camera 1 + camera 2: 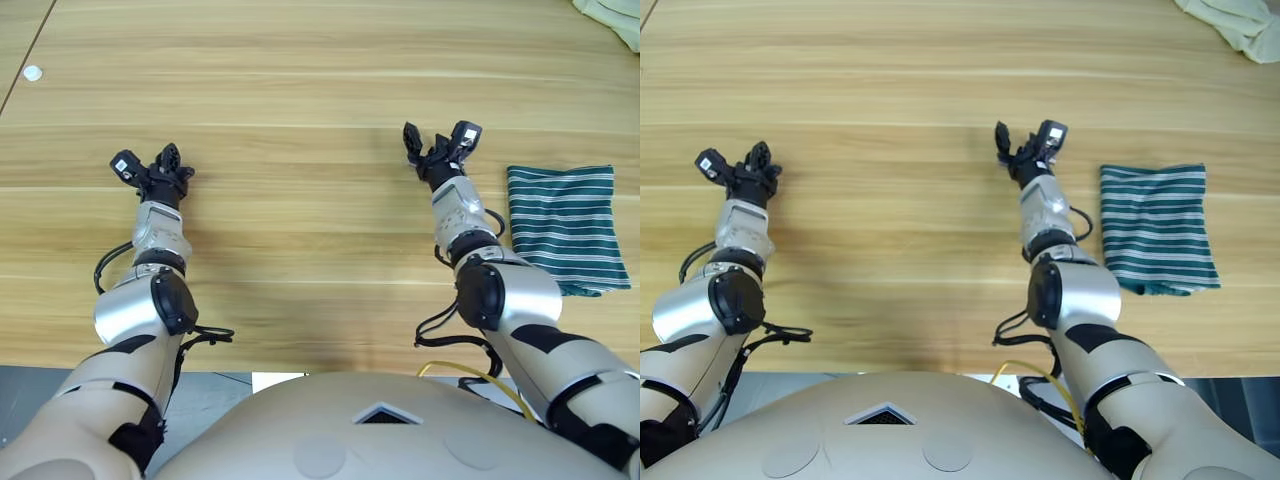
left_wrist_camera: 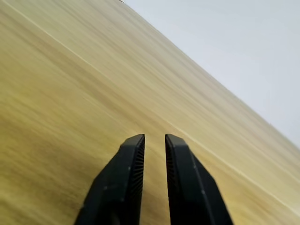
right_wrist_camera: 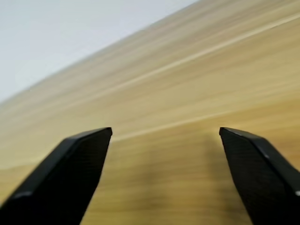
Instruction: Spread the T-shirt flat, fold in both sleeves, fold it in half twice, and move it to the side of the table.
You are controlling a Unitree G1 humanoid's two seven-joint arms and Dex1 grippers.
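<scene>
The T-shirt (image 1: 566, 225), green with thin white stripes, lies folded into a small rectangle on the wooden table (image 1: 300, 90) at the right side. My right gripper (image 1: 428, 147) hovers over bare wood just left of it, apart from the cloth, with its fingers (image 3: 70, 173) spread wide and nothing between them. My left gripper (image 1: 170, 165) is over bare wood on the left half of the table. Its two fingers (image 2: 124, 183) stand nearly together with only a narrow slit between them, holding nothing.
A pale cloth (image 1: 612, 18) lies bunched at the far right corner. A small white disc (image 1: 33, 72) rests near the table's far left edge. The near table edge runs just in front of my body.
</scene>
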